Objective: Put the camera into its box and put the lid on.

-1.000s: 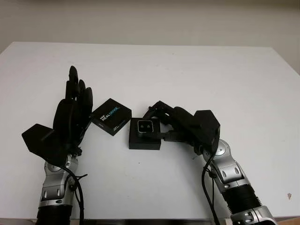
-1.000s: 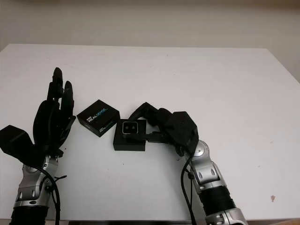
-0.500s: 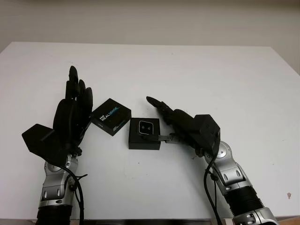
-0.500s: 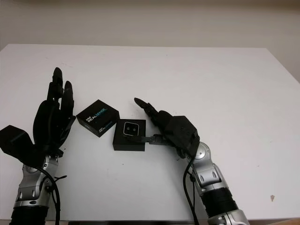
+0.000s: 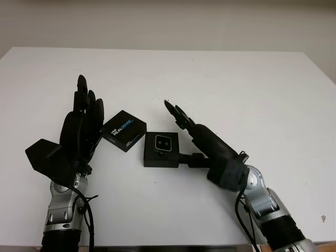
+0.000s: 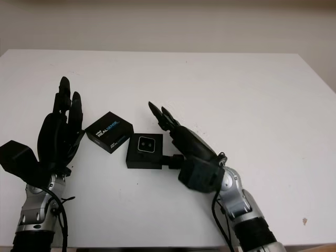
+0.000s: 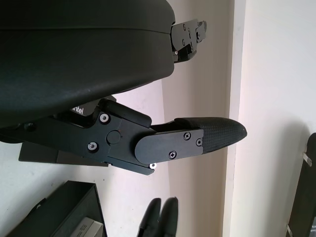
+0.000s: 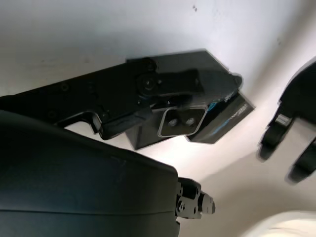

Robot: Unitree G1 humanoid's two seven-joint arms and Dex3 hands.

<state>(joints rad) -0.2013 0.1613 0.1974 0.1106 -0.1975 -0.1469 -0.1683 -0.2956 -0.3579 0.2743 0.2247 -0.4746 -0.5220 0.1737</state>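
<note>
1. White rectangular tabletop (image 5: 236, 84) against a pale wall, carrying every item of the packing job.
2. Black three-finger left hand (image 5: 79, 131), released and holding nothing, raised upright just beside the lid on its outer side; risk of nudging the lid off line if brought across carelessly.
3. Black three-finger right hand (image 5: 202, 143), also released and gripping nothing, stretched out beside the box on its other side, with a thumb close to, perhaps touching, the box wall; possible shove of the box on the smooth top during any sideways move.
4. Black square cardboard box base (image 5: 161, 150) near the table's middle, open at the top; light and likely to slide or turn under a glancing touch.
5. Black cardboard lid with white and blue lettering (image 5: 124, 130) lying printed side up, corner almost touching the box, not yet fitted; skewed placement likely to jam on the rim.
6. Small silver-rimmed, black-faced camera (image 5: 163, 142) seated in the box recess; if proud of it, lid unable to close.
</note>
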